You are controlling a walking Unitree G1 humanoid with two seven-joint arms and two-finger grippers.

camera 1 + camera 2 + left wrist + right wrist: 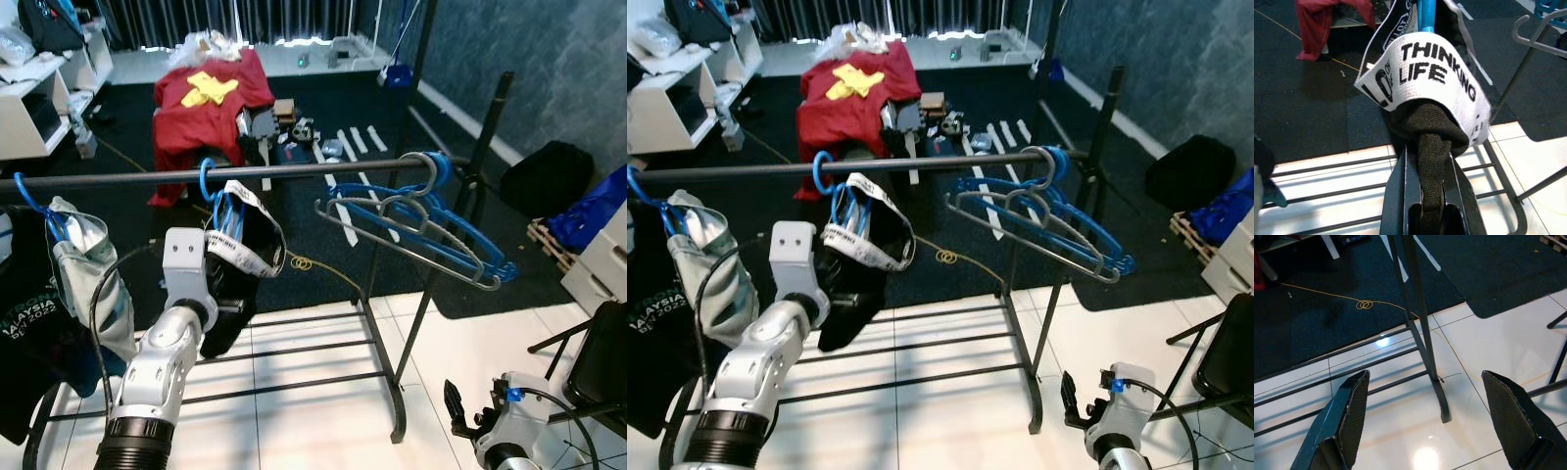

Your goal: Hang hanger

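Observation:
A blue hanger [219, 201] carrying a black garment [238, 257] with a white "THINKING LIFE" band [1425, 73] has its hook over the black rail [313, 171]. My left gripper [1429, 152] is just below the rail, shut on a fold of the black garment. Its fingers are hidden behind the cloth in the eye views. Empty blue and grey hangers [421, 230] hang tilted at the rail's right end. My right gripper [1425, 374] hangs low by the rack's right foot [1442, 406], open with nothing between its fingers [453, 403].
A grey-white garment [83, 264] and a black T-shirt [24, 323] hang at the rail's left. Behind the rack lie a red cloth pile [211, 103] and clutter on dark carpet. A black bag [544, 176], a blue bag [593, 215] and a chair [598, 362] stand at the right.

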